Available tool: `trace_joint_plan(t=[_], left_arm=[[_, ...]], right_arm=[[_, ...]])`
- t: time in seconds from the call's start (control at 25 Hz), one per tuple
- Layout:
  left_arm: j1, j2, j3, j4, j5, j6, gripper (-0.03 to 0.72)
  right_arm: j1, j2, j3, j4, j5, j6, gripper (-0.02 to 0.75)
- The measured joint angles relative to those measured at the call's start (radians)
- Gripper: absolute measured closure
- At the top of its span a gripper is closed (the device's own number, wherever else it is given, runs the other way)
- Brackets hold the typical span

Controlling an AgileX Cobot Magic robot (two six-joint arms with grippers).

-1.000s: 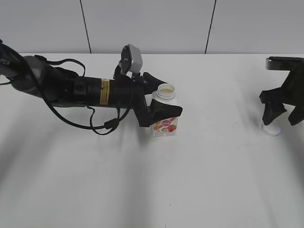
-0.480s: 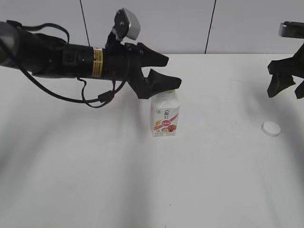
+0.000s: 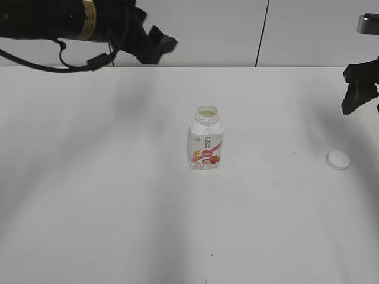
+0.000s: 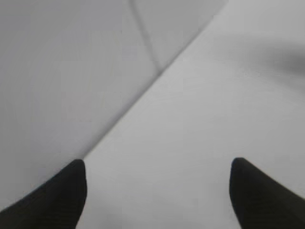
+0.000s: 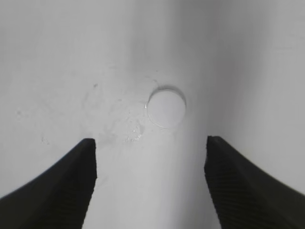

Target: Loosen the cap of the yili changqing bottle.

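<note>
The yili changqing bottle (image 3: 205, 139) stands upright and uncapped mid-counter (image 3: 118, 225), its neck open. The cap (image 3: 338, 160) lies flat well off to the right, below the right tool (image 5: 150, 186), whose jaws are spread wide and empty. The left tool (image 4: 157, 191), raised near the back wall, is likewise wide open, holding nothing. With nothing steadying the open bottle, any knock from a passing arm could likely spill it.

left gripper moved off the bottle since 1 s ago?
Yes. The left gripper has gone up and to the left of the bottle, which stands uncapped in the same spot; the gripper is open and empty.
</note>
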Motion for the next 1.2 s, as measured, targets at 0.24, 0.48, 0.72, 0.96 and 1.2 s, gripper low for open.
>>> trace_joint_plan(t=[0.24, 0.48, 0.72, 0.96, 1.2], left_arm=[[0.006, -0.031, 0.000, -0.046, 0.582, -0.002, 0.135], [0.046, -0.032, 0.000, -0.583, 0.862, 0.308, 0.155], [0.047, -0.032, -0.002, -1.096, 0.876, 0.570, 0.161], [0.061, -0.032, -0.082, -1.345, 1.068, 0.724, 0.185], [0.069, -0.033, -0.133, -1.451, 1.207, 0.805, 0.186]], right_arm=[[0.000, -0.022, -0.018, 0.000, 0.060, 0.000, 0.181], [0.000, -0.022, -0.021, -0.027, 0.139, -0.001, 0.181], [0.000, -0.026, -0.026, -0.043, 0.183, 0.000, 0.180], [0.000, -0.047, -0.026, -0.045, 0.226, 0.000, 0.180], [0.000, -0.048, -0.026, -0.045, 0.263, -0.001, 0.180]])
